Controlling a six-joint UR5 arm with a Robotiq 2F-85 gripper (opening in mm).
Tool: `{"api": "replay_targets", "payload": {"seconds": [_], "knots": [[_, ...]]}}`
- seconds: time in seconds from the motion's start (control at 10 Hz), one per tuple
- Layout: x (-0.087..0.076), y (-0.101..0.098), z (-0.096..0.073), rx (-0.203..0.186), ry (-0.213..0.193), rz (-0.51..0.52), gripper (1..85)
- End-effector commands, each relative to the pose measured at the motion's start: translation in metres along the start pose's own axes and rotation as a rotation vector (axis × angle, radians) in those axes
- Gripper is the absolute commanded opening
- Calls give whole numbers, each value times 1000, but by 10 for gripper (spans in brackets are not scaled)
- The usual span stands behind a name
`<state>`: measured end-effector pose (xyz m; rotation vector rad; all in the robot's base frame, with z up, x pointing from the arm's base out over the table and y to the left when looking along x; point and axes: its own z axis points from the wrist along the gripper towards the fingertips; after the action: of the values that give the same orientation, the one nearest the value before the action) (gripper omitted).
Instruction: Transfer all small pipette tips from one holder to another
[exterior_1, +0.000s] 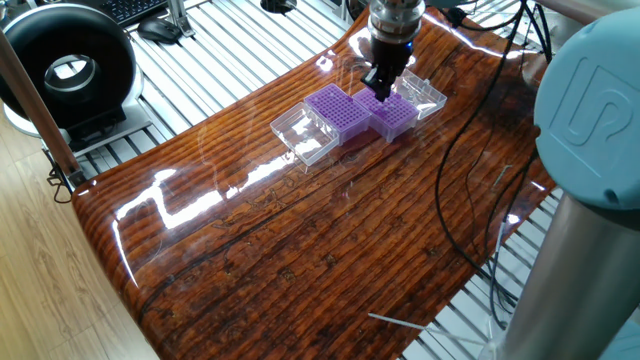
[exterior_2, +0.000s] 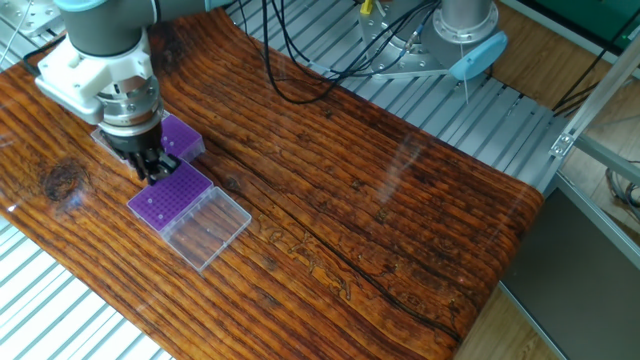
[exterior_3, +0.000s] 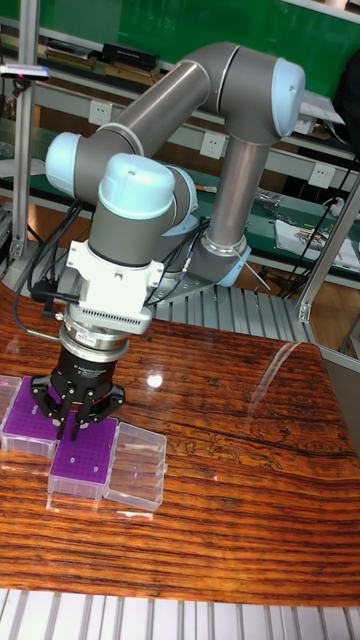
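In the tall fixed view, going from the left, one purple rack (exterior_3: 30, 420) lies on the table (exterior_3: 230, 520); beside it sits the second purple rack (exterior_3: 85, 462), with its clear hinged lid (exterior_3: 137, 478) laid open to the right. The gripper (exterior_3: 73, 428) hangs point-down over the seam between the two racks, its jaws drawn close together. Whether they pinch one of the small pipette tips I cannot tell: a few small whitish ones can be seen in the racks' holes, but one held at the jaws would be too fine to make out. Such tips should be nearly weightless, thin-walled and smooth, easily bent or flicked away. The sound hold is probably on the wider upper collar, squeezed lightly and lifted straight up so that the tip does not bind in its hole.
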<state>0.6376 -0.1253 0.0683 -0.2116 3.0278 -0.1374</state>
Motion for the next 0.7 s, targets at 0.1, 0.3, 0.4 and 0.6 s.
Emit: {"api": "replay_targets", "payload": {"seconds": [0.1,0.3,0.4,0.6], "knots": [[-8,7,0,-18,-11,-16,227],[-12,7,0,-9,-18,-34,227],[-13,6,0,-9,-21,-46,227],[-17,7,3,-12,-26,-60,227]]}}
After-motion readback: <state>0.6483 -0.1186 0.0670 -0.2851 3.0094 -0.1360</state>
